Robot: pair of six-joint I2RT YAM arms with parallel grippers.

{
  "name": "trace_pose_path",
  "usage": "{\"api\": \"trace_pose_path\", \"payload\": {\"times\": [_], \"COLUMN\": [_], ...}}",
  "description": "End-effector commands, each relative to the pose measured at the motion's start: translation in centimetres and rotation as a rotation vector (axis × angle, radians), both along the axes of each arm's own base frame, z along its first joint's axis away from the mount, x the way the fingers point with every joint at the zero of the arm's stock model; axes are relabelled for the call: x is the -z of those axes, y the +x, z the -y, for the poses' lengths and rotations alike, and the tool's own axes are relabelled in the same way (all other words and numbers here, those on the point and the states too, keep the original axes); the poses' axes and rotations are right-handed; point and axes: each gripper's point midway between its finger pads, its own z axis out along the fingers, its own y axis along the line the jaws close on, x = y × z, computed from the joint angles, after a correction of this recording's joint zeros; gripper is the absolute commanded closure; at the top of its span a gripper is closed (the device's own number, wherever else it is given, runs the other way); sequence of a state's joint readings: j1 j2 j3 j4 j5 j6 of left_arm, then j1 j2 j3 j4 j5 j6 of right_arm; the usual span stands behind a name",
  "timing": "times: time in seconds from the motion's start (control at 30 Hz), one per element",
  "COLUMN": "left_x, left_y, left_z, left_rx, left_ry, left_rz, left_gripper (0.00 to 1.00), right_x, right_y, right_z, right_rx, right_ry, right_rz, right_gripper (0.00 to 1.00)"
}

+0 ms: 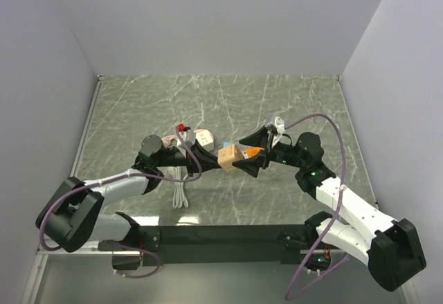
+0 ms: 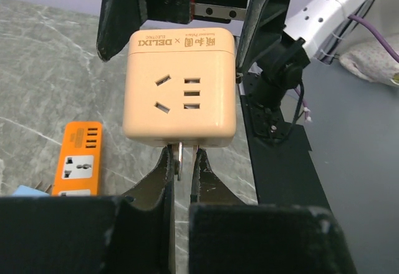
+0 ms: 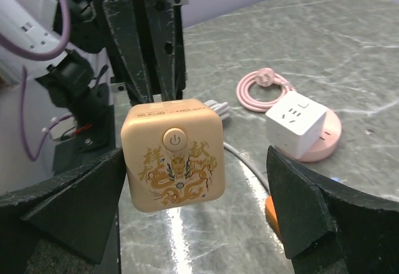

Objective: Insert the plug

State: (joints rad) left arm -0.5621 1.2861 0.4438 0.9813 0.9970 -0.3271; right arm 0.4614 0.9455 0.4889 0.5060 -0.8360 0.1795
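Observation:
A beige cube socket (image 1: 229,156) hangs in the air over the middle of the table, with two metal plug prongs (image 2: 179,155) sticking out of its side that faces my left gripper. My left gripper (image 2: 182,160) is shut on those prongs and holds the cube (image 2: 181,87) up. My right gripper (image 3: 193,186) is open, one finger on each side of the cube's dragon-printed face (image 3: 173,158); its right finger (image 3: 299,205) stands well clear. An orange power strip (image 2: 78,158) lies on the table under the cube, partly hidden.
A white cube socket on a pink round base (image 3: 298,121) sits beside a coiled pink cable (image 3: 265,83). A white cable (image 1: 181,193) lies near the left arm. The black base rail (image 1: 221,235) runs along the near edge.

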Motion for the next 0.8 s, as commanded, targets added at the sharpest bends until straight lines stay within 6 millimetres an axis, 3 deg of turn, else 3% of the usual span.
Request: {"api": "trace_pose_path", "payload": {"times": [0.0,0.27,0.5,0.67,0.7,0.73,0.77], "left_x": [-1.6,-1.9,-1.8,-1.4,-1.3,-1.3,-1.2], "left_y": [-1.6,-1.2,-0.9,0.0,0.1,0.4,0.5], "left_z": [-0.2,0.0,0.1,0.2,0.2,0.3,0.3], "left_rx": [0.084,0.076,0.064,0.023,0.014,0.001,-0.005], "left_ry": [-0.037,-0.045,-0.04,-0.027,-0.025,-0.022,-0.019], "left_rz": [0.09,0.09,0.085,0.076,0.073,0.068,0.065], "left_gripper": [1.0,1.0,1.0,1.0,0.98,0.94,0.84], "right_x": [-1.8,-1.1,-1.6,-2.3,-2.5,-2.7,-2.8], "right_y": [-1.4,-2.6,-3.7,-4.0,-3.7,-3.3,-2.9], "right_z": [-0.8,-2.5,-3.3,-3.0,-3.0,-2.9,-2.8], "right_rx": [-0.103,-0.218,-0.25,-0.227,-0.2,-0.172,-0.148], "right_ry": [0.034,0.008,0.014,0.033,0.04,0.045,0.047], "right_rz": [0.068,0.033,0.047,0.067,0.062,0.057,0.05], "right_gripper": [0.02,0.04,0.14,0.56,0.94,1.0,1.0]}}
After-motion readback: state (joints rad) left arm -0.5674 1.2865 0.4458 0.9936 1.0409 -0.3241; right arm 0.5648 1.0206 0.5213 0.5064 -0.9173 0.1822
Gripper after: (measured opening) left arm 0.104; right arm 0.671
